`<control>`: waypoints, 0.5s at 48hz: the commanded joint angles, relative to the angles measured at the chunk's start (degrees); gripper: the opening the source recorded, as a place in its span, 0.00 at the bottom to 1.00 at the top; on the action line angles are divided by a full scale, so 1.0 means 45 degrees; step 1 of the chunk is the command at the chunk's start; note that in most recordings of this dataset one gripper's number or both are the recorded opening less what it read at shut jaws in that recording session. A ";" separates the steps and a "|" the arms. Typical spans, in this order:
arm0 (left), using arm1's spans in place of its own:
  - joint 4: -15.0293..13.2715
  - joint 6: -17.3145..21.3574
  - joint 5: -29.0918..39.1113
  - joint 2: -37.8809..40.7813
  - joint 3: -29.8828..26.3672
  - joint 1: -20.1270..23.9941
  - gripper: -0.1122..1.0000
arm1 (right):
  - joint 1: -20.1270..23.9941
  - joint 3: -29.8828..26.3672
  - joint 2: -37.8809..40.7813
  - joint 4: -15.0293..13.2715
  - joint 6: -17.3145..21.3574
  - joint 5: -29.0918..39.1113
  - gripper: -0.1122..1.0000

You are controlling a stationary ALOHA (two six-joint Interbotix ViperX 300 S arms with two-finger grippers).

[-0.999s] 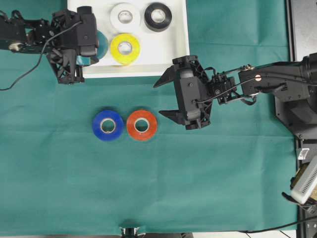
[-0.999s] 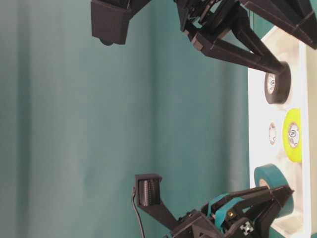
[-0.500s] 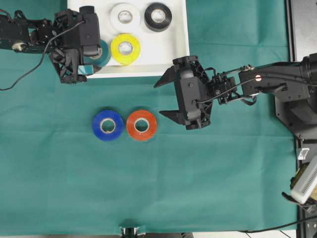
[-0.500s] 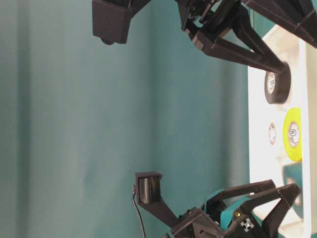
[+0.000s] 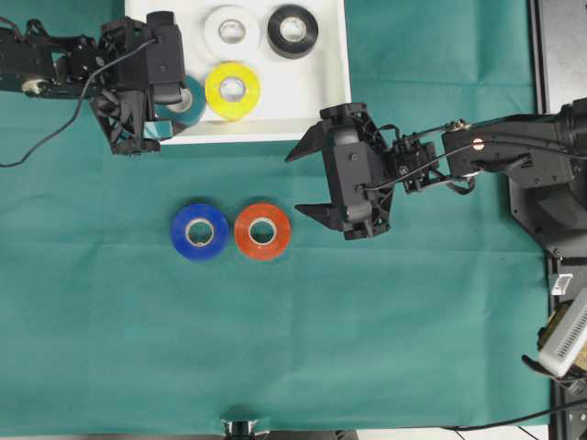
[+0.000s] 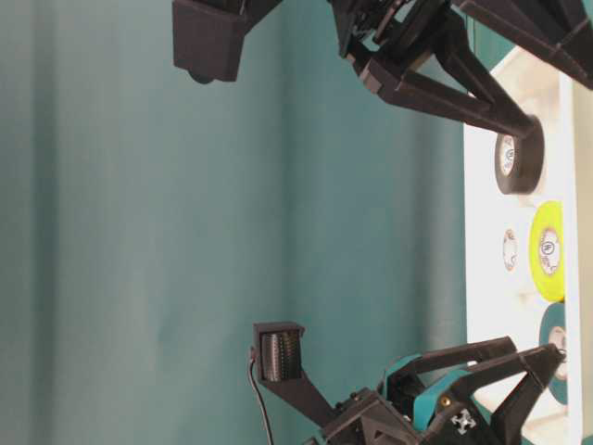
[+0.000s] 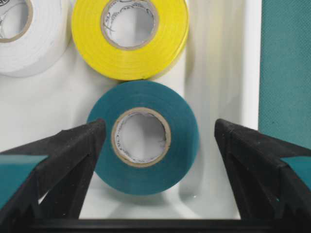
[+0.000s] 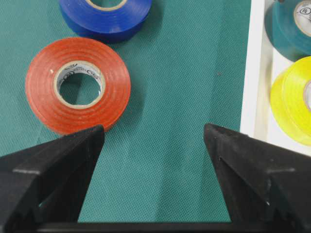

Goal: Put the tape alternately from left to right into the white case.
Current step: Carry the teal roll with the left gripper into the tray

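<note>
Teal roll (image 7: 143, 137) now dropped in white case (image 5: 303, 92), left gripper (image 7: 155, 145) jaws spread astride it; lifting crooked may snag it against yellow roll (image 7: 130, 36).

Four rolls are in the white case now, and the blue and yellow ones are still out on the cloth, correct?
Not quite: the yellow roll is already in the white case, beside the teal roll. The overhead view shows the blue roll and the orange-red roll out on the cloth.
</note>
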 commanded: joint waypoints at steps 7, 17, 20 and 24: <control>0.0020 -0.0020 0.0039 -0.0527 -0.0020 0.0000 0.99 | 0.0020 -0.0098 -0.0137 0.0000 0.0020 -0.0098 0.86; 0.0000 -0.0039 0.0117 -0.1367 0.0391 -0.0254 0.99 | 0.0020 -0.0098 -0.0137 0.0000 0.0020 -0.0078 0.86; 0.0000 -0.0039 0.0117 -0.1660 0.0605 -0.0332 0.99 | 0.0020 -0.0098 -0.0137 0.0000 0.0020 -0.0098 0.86; 0.0000 -0.0059 0.0098 -0.2070 0.0898 -0.0508 0.99 | 0.0020 -0.0098 -0.0137 0.0000 0.0020 -0.0098 0.86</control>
